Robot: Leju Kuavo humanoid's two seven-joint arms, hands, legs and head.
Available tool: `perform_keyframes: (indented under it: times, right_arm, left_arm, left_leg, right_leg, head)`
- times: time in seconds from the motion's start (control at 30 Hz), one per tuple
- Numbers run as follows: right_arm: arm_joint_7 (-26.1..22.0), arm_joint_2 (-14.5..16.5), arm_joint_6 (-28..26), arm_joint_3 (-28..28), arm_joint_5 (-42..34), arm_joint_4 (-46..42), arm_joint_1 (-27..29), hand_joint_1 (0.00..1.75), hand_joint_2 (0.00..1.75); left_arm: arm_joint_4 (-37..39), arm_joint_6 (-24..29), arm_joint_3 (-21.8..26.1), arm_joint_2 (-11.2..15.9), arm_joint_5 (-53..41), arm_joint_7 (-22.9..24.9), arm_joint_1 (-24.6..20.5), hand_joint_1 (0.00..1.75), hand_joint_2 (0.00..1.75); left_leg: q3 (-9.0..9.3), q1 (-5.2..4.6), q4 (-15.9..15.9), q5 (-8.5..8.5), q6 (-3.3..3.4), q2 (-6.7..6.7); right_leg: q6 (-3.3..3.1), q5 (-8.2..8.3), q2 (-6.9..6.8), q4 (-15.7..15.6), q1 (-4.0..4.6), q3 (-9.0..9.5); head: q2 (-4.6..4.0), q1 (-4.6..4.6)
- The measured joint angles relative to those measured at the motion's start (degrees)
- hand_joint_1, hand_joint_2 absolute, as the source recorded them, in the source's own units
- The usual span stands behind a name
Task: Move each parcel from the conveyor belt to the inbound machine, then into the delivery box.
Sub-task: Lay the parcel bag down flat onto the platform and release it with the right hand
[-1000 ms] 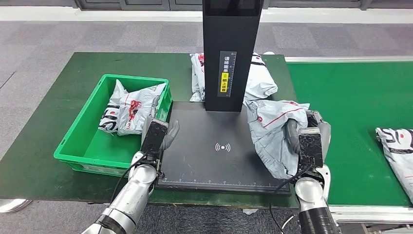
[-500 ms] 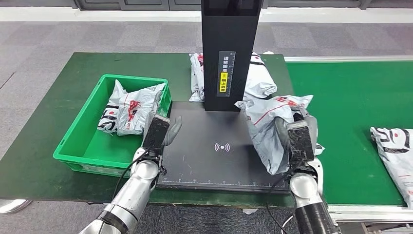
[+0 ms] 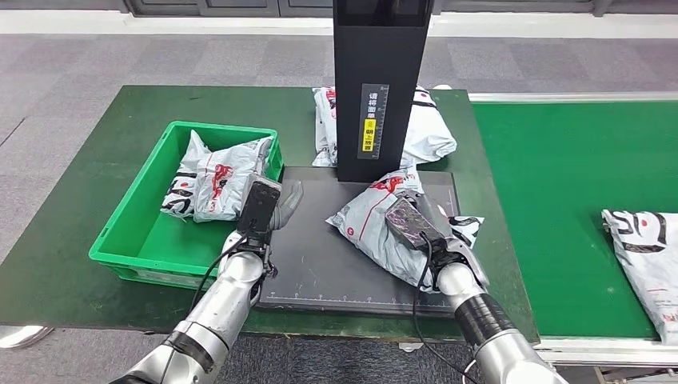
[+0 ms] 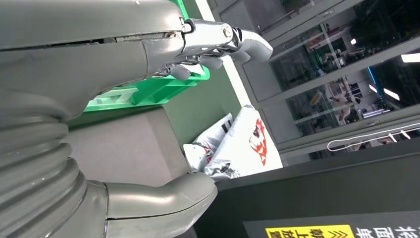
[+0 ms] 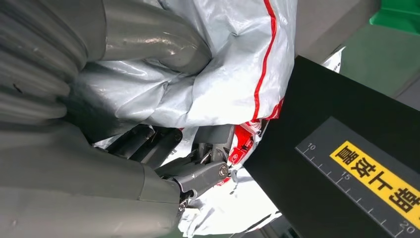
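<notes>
The right robot hand (image 3: pixel 417 226) grips the grey parcel (image 3: pixel 376 228), thumb and fingers wrapped into the crumpled plastic in the right wrist view, and the parcel lies on the black scanner plate (image 3: pixel 320 256), just in front of the black column (image 3: pixel 377 88) with its yellow label. The left robot hand (image 3: pixel 276 212) hovers over the plate's left edge, fingers spread, nothing in them, right beside the green box (image 3: pixel 132 232). Two parcels (image 3: pixel 209 176) sit in the far end of that box. Another parcel (image 3: pixel 424 128) lies behind the column, near the table's far edge. Out on the bright green belt (image 3: pixel 560 176) to the right, one more parcel (image 3: pixel 648 240) lies at its right edge. The table (image 3: pixel 64 232) wears a dark green cloth, with the box on its left half and the plate in the middle. Beyond it, grey carpet tiles (image 3: pixel 200 56) run to a pale strip along the wall. The left wrist view catches glass partitions (image 4: pixel 337 74) with lit rooms behind.
</notes>
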Motion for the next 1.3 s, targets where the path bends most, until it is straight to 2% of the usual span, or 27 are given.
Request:
perform_keyframes:
  times: [0.17, 0.3, 0.43, 0.57, 0.9, 1.03, 1.17, 1.3]
  right_arm:
    - [-1.21, 0.08, -1.27, 0.03, -1.05, 0.78, -0.17, 1.75, 1.75]
    - [-3.44, 0.09, -2.85, 0.03, -1.57, 0.78, 0.1, 0.02, 1.75]
    - [-5.73, 0.24, -4.83, 0.03, -2.45, 0.78, 0.12, 0.0, 1.75]
    - [-7.17, 0.46, -5.28, 0.02, -4.85, 0.75, 0.16, 0.0, 0.0]
    - [-12.17, 0.81, -4.24, -0.06, -12.38, 0.74, 0.72, 0.0, 0.0]
    - [-15.83, 1.03, -1.96, -0.38, -21.67, 0.12, 1.05, 0.0, 0.0]
    - [-16.35, 1.26, 0.72, -1.19, -30.79, -1.15, 1.21, 0.0, 0.0]
    - [-16.64, 1.31, 2.91, -2.92, -36.74, -1.5, 1.12, 0.0, 0.0]
  left_arm:
    - [1.85, 0.0, -0.58, -0.14, 1.15, -0.55, -1.47, 0.0, 1.75]
    - [3.33, 0.0, -0.79, -0.28, 2.12, -1.48, -2.27, 0.0, 1.75]
    - [4.24, 0.0, -1.03, -0.56, 2.45, -2.03, -2.58, 0.0, 1.75]
    - [4.49, 0.0, -1.13, -0.82, 2.55, -1.94, -2.59, 0.0, 1.75]
    - [5.38, -0.28, -1.97, -0.89, 3.7, -2.49, -2.81, 0.0, 1.75]
    - [5.9, -0.59, -2.64, -1.04, 4.85, -3.0, -3.31, 0.0, 1.75]
    - [6.34, -0.99, -3.52, -1.32, 5.98, -3.63, -3.6, 0.0, 1.75]
    - [6.82, -1.11, -4.47, -1.73, 6.74, -4.33, -3.91, 0.0, 1.75]
  left_leg:
    - [0.01, 0.0, 0.01, 0.01, 0.0, 0.0]
    - [0.01, 0.0, 0.01, 0.01, 0.0, 0.0]
    - [0.0, 0.0, 0.01, 0.01, 0.0, 0.0]
    - [0.0, 0.0, 0.01, 0.01, 0.0, 0.0]
    - [0.0, 0.0, 0.01, 0.01, 0.0, 0.0]
    - [-0.01, 0.0, 0.01, 0.01, 0.0, 0.0]
    - [-0.01, 0.0, 0.01, 0.01, 0.0, -0.01]
    - [-0.02, -0.01, 0.01, 0.01, 0.0, -0.01]
  right_leg:
    - [0.0, 0.0, 0.0, 0.0, 0.0, 0.0]
    - [0.0, 0.01, 0.01, 0.0, 0.0, 0.0]
    - [0.0, 0.01, 0.01, 0.01, 0.0, -0.01]
    - [0.0, 0.01, 0.02, 0.0, 0.0, -0.01]
    - [0.0, 0.01, 0.02, 0.0, 0.0, -0.02]
    - [0.0, 0.01, 0.02, 0.0, 0.0, -0.02]
    - [0.0, 0.01, 0.02, 0.0, 0.0, -0.03]
    - [0.0, 0.01, 0.01, 0.0, -0.01, -0.02]
  head:
    - [-0.02, -0.01]
    - [-0.02, -0.01]
    - [-0.02, 0.0]
    - [-0.01, 0.0]
    - [-0.02, -0.01]
    - [-0.01, -0.01]
    - [-0.02, -0.01]
    - [-0.02, -0.01]
